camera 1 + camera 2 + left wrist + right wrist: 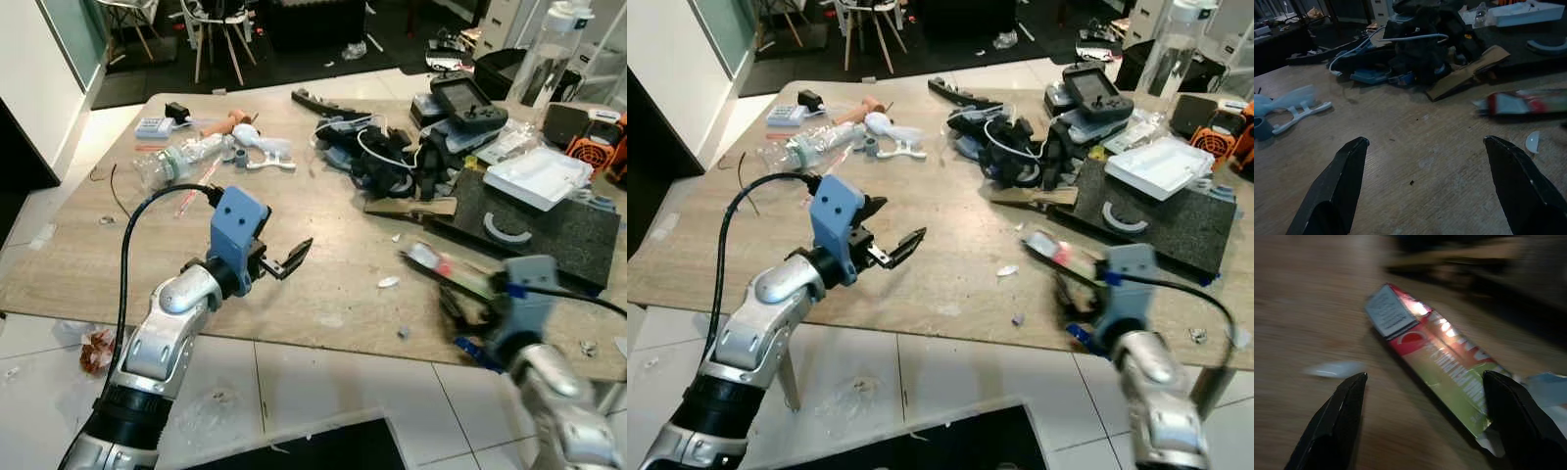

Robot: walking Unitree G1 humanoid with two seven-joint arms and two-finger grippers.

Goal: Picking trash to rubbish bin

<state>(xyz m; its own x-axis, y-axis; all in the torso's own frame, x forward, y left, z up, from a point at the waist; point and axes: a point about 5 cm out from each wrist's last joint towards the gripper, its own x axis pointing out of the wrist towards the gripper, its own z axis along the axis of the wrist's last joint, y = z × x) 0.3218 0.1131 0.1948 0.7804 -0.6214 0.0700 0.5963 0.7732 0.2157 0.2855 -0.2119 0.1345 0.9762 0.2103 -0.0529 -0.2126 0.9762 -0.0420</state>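
A pale wood-grain desk [323, 294] stands on a floor of large white tiles [323, 377]. Beyond its far edge lies a dark floor area [294, 59] where white chairs [220, 24] stand. A white wall [34, 69] rises at the left.

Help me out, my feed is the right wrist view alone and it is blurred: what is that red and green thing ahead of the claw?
Observer: A flattened carton lying on the wooden table, near its front edge.
Operator: Is my claw on it?
Observer: Yes. The right claw is open, with the carton against it.
Operator: Where is the other arm?
Observer: The left claw hangs open above bare table, well left of the carton.
Operator: Any other trash nearby?
Observer: A crushed clear bottle lies at the table's far left.
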